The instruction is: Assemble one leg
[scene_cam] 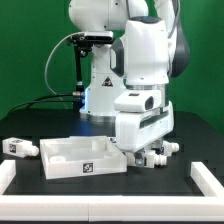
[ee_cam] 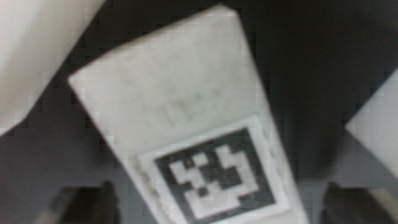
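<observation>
**Gripper low over the black table, a tagged white leg close under the wrist camera**

The gripper (scene_cam: 139, 149) hangs low in the lower middle of the exterior view, below the arm's smooth, glossy white casing. Its fingertips are lost among the small white parts around them, but the jaws are wide and not yet closed on anything.

In the wrist view the leg (ee_cam: 183, 118) fills most of the picture. It is a blocky, flat-faced bar of matte white plastic, lying tilted, with a square black-and-white tag (ee_cam: 217, 175) printed at one end. Blurred pale shapes flank it, too soft to identify.

Just beside the gripper, toward the exterior view's right, lies a cluster of short white pegs (scene_cam: 162, 152). Toward the exterior view's left sits a shallow, square-walled white tray part (scene_cam: 62, 152) with a tag on its front wall. Another tagged peg (scene_cam: 20, 148) lies well apart at the far left edge. The table (scene_cam: 100, 205) is matte black.
</observation>
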### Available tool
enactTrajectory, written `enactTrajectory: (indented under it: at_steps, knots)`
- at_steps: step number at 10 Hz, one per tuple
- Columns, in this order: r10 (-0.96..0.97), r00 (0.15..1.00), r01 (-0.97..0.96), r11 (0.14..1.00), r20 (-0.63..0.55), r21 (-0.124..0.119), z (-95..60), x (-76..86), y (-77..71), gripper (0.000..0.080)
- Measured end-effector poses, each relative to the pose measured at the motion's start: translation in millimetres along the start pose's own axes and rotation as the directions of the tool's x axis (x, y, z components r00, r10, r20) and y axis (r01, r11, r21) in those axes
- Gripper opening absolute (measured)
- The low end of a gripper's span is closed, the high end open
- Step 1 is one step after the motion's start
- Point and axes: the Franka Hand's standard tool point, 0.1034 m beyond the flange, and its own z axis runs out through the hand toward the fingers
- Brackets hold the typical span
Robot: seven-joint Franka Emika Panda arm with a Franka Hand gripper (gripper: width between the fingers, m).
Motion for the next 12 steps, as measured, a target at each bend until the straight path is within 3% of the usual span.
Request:
enactTrajectory:
  at_steps: [1, 2, 3, 4, 5, 8, 9, 12]
  knots:
    - [0.0, 1.0, 0.0, 1.0, 0.001, 0.001, 0.6, -0.4, -0.3, 0.0427]
    - [0.0, 1.0, 0.0, 1.0, 0.001, 0.002, 0.9, -0.5, -0.5, 0.0427]
    - [0.0, 1.0, 0.0, 1.0, 0.001, 0.002, 1.1, -0.6, -0.6, 0.0302]
    - [0.0, 1.0, 0.0, 1.0, 0.001, 0.002, 0.9, 0.3, -1.2, 0.0284]
    - [-0.008, 1.0, 0.008, 1.0, 0.005, 0.014, -2.9, 13.1, -7.8, 0.0284]
    - [-0.049, 0.998, 0.05, 0.998, -0.039, 0.029, -10.4, 69.1, -49.6, 0.0284]
    - [-0.058, 0.997, 0.059, 0.998, -0.047, 0.03, -10.7, 76.1, -57.8, 0.0284]
    - [-0.056, 0.997, 0.058, 0.998, -0.045, 0.03, -10.0, 72.8, -54.3, 0.0285]
